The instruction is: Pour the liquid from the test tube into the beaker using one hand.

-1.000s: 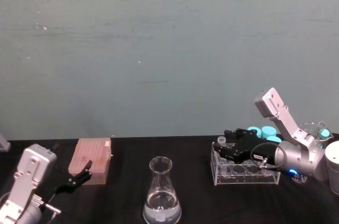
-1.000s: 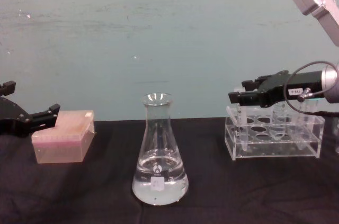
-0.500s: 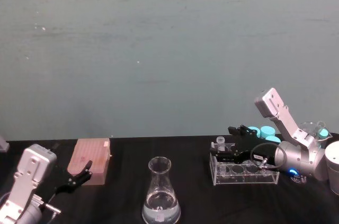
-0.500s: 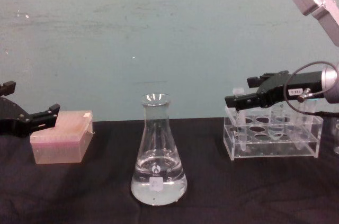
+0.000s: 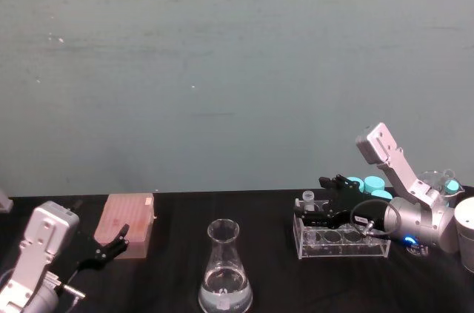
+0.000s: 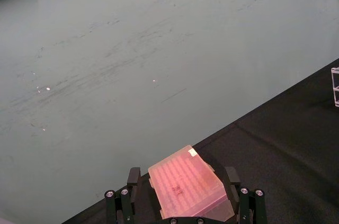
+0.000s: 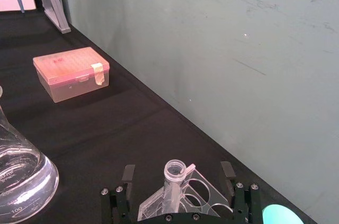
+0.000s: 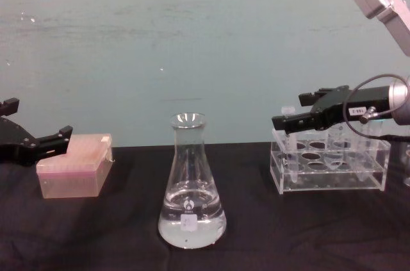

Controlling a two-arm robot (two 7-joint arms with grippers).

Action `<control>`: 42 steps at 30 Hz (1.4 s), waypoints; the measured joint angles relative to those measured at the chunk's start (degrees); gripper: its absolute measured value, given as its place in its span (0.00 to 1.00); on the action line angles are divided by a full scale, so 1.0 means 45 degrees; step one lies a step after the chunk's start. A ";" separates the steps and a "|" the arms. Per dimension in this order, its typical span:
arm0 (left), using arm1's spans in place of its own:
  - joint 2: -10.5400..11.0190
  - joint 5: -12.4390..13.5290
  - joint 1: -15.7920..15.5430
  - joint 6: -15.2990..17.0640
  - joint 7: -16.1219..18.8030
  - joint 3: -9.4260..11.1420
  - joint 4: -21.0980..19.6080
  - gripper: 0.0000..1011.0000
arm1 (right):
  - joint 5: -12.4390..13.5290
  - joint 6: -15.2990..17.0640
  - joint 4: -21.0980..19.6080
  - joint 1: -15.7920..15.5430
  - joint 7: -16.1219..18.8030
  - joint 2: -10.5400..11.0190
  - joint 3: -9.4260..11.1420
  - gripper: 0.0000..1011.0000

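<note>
Black cloth covers the table (image 8: 96, 232) under a scuffed teal wall. The beaker (image 8: 191, 184) stands mid-table with clear liquid (image 8: 191, 226) pooled in its wide base. Off to the robot's right sits a clear rack (image 8: 330, 168), and the tube (image 7: 172, 181) stands upright in a hole at the rack's near-left end, its whitish rim poking above the top plate.

The right gripper (image 8: 291, 120) reaches in level from the right, fingers spread to either side of the tube near its rim. In the right wrist view the tube stands between the two fingers (image 7: 228, 173) with gaps on both sides, so nothing is gripped yet.

That tube looks featherlight, thin plastic, smooth and slick. It should be stiff enough for a firm pinch, though too hard a squeeze might flex it or pop it sideways. The best hold seems to be just under the rim, above the rack plate, leaving the mouth free for pouring. Whatever it holds is too faint to make out. The beaker is glass and narrow-necked, so a knock would matter. It stands well apart from the rack, to the gripper's left.

The left gripper (image 5: 111, 245) rests idle at the far left beside a pink tip box (image 8: 73, 165), its fingers spread and empty.
</note>
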 joint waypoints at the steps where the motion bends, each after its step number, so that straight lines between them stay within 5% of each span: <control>1: 0.0000 0.0000 0.0000 -0.0001 -0.0001 0.0000 0.0000 0.99 | 0.0000 0.0000 0.0000 0.0000 0.0000 0.0000 0.0000 0.99; 42: 0.0000 0.0000 0.0000 -0.0001 -0.0001 0.0001 0.0000 0.99 | -0.0001 -0.0001 0.0000 0.0000 0.0000 0.0001 0.0000 0.99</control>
